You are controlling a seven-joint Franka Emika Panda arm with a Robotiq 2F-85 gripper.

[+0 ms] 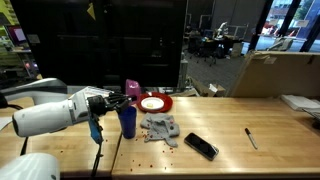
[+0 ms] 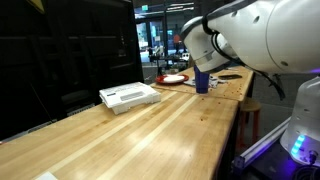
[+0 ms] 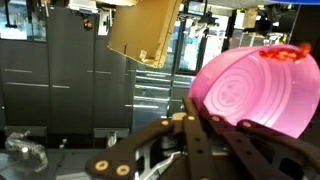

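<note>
- Claw: the gripper (image 1: 122, 99) is clenched tight, jaws fully together. In the wrist view its fingertips (image 3: 190, 118) meet at the edge of the pink cup (image 3: 255, 90). A pinch on the thin wall looks likely but cannot be confirmed.
- Location: the pink cup (image 1: 133, 88) sits at the far left of the table (image 1: 230, 150), above the blue cup (image 1: 126, 120) and just left of the red plate (image 1: 155, 102). A grey cloth (image 1: 160, 128) lies nearer, to the right.
- Handling, judged: light, stiff, thin plastic with a smooth, slippery skin. Not fragile, but prone to swivel in a pinch.
- Hold point, judged: the rim wall, one finger inside and one outside.
</note>
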